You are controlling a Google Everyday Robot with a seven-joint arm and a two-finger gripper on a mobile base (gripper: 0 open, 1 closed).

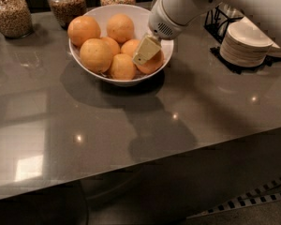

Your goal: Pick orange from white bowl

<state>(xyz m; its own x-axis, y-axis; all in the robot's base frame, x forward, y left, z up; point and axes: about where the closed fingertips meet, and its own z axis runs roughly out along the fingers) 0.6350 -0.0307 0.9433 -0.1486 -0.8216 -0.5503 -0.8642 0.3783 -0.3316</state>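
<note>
Grey glossy countertop [131, 139]. The orange [154, 65] lies at the right side of the white bowl [126, 81], with the gripper [146, 50] low over it, seemingly touching; its grip state cannot be told. Step judged: grasping; next calls for a secure hold, then a straight lift.

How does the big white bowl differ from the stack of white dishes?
The white bowl is one deep, wide dish holding oranges; the stack of dishes is many small, shallow ones with nothing on top. The gripper hangs over the bowl's right side, away from the stack. Both are white and round.
</note>
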